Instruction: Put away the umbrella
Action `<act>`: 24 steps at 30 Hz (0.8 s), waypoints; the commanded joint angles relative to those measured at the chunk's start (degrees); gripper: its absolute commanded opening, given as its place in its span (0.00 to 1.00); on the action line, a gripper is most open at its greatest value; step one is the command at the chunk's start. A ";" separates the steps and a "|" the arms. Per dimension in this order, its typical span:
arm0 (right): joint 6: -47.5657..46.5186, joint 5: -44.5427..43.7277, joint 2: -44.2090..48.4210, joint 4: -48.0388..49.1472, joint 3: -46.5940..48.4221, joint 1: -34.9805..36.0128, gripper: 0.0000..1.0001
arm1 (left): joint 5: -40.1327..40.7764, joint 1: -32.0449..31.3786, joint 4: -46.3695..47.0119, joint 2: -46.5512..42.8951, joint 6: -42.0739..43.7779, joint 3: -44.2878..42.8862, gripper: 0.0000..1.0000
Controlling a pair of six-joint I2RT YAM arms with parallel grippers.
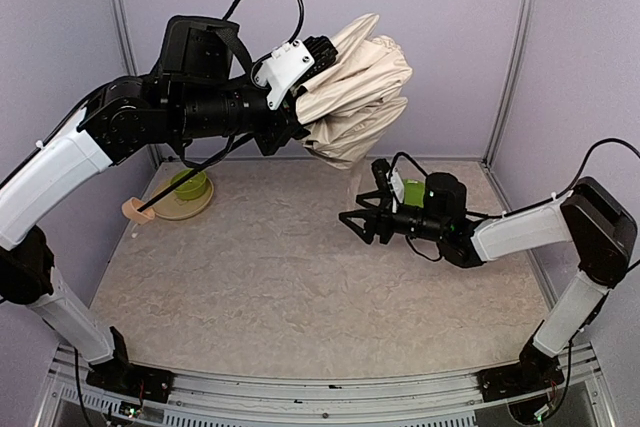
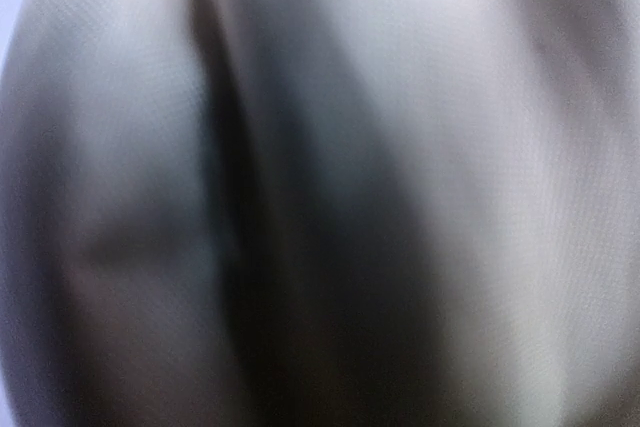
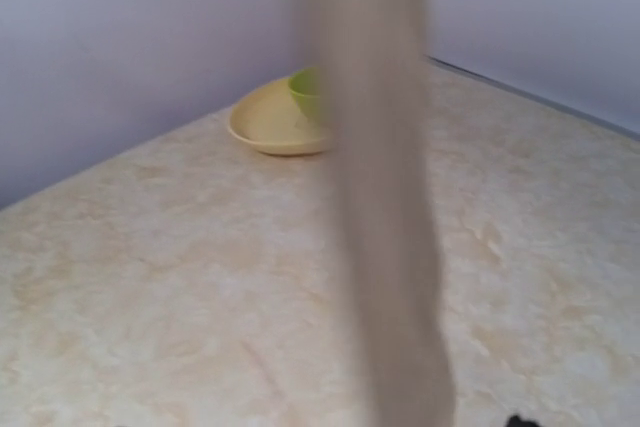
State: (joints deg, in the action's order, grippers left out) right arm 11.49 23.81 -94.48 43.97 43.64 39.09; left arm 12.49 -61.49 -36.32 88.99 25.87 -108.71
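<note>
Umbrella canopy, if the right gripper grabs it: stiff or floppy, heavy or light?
Probably floppy: the umbrella canopy bunches in loose folds around the left gripper. Likely light: one grip holds it aloft. The shaft looks stiff, running straight to the handle.

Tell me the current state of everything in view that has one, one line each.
umbrella: collapsed, canopy bunched and held up in the air.
left gripper: shut on the umbrella canopy.
right gripper: open, holding nothing, below the canopy.
yellow plate: lying flat on the table.
green cup: upright on the yellow plate.
</note>
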 commanded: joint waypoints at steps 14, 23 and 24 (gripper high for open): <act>-1.52 4.23 -6.51 2.23 3.37 -2.53 0.22 | 1.60 -0.42 3.91 -2.95 -0.10 -0.12 0.00; -3.98 20.89 0.65 -16.00 3.00 4.51 0.00 | 0.54 18.46 9.41 0.56 -7.56 5.16 0.00; -4.34 24.05 2.95 -19.78 3.56 6.88 0.00 | 1.19 20.59 10.29 2.05 -7.40 6.40 0.00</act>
State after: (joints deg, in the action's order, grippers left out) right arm 10.07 35.38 -99.24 39.20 46.96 38.68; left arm 11.90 -51.40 -33.85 88.64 22.81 -105.75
